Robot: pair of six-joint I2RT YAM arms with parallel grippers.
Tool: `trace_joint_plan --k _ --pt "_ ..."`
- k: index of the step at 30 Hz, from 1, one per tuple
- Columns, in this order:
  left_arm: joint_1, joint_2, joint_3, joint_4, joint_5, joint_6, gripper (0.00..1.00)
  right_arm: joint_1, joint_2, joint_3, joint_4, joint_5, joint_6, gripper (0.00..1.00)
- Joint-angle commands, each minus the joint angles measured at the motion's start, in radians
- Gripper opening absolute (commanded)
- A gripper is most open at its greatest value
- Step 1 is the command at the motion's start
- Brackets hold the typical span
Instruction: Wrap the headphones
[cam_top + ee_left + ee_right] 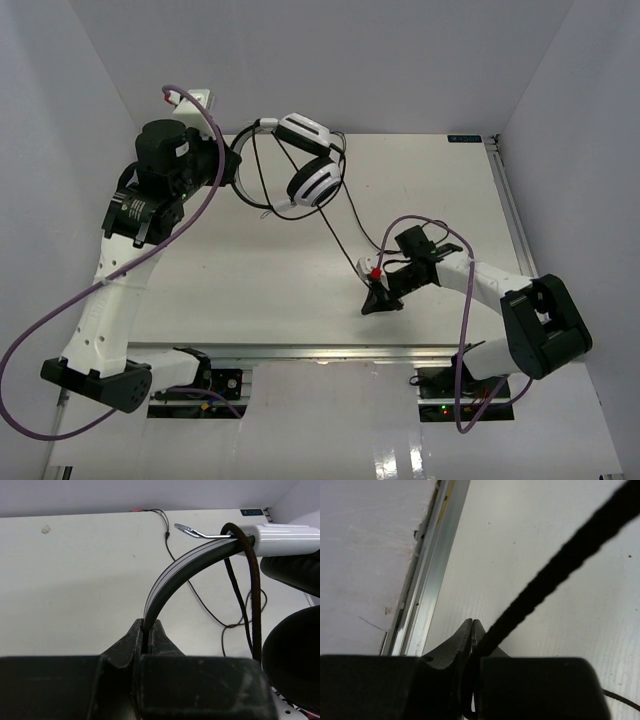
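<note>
The headphones (312, 183) hang in the air at the back of the table, white earcups with black cushions. My left gripper (232, 160) is shut on their thin black-and-white headband (165, 580); its jaws pinch the band between them. The long thin black cord (335, 225) runs from the earcups down to my right gripper (381, 300), which is shut on the cord (555, 577) near the table's front, close to a small red piece (375, 271). A loop of cord lies on the table in the left wrist view (235, 615).
The white table (250, 280) has a metal rail along its front edge (427, 595) and right side. White walls close in the left, back and right. Purple arm cables (60, 320) loop beside both arms.
</note>
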Motion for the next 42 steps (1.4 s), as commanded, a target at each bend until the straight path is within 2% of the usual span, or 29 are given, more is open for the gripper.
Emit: trace_joint_plan --k 1,8,13,17,20,28,32,36,39,42 --pt "0.009 0.056 0.105 0.114 -0.138 0.02 0.0 0.035 -0.126 -0.026 -0.137 0.088 -0.179 0.08" --pt "0.049 0.131 0.117 0.176 -0.166 0.006 0.0 0.059 -0.336 -0.059 -0.082 0.225 -0.122 0.08" --pt "0.062 0.157 0.019 0.211 -0.202 0.032 0.0 0.101 -0.384 0.052 -0.168 0.347 -0.155 0.08" --pt "0.075 0.172 -0.125 0.257 -0.236 0.062 0.0 0.116 -0.364 0.206 -0.272 0.408 -0.195 0.08" --pt "0.077 0.196 -0.199 0.278 -0.192 0.066 0.0 0.118 -0.332 0.331 -0.294 0.428 -0.192 0.08" --pt "0.037 0.159 -0.497 0.366 -0.099 0.062 0.0 0.116 -0.21 0.676 -0.174 0.499 -0.082 0.08" --pt "-0.046 0.145 -0.591 0.401 -0.068 0.044 0.0 0.117 -0.142 0.768 -0.084 0.492 0.023 0.08" --pt "-0.159 0.091 -0.667 0.443 -0.03 0.018 0.0 0.118 -0.115 0.716 0.077 0.509 0.153 0.08" --pt "-0.221 0.038 -0.697 0.464 0.028 0.002 0.0 0.116 -0.114 0.609 0.22 0.533 0.238 0.09" --pt "-0.282 -0.034 -0.712 0.459 0.055 -0.01 0.0 0.116 -0.108 0.548 0.298 0.567 0.283 0.09"
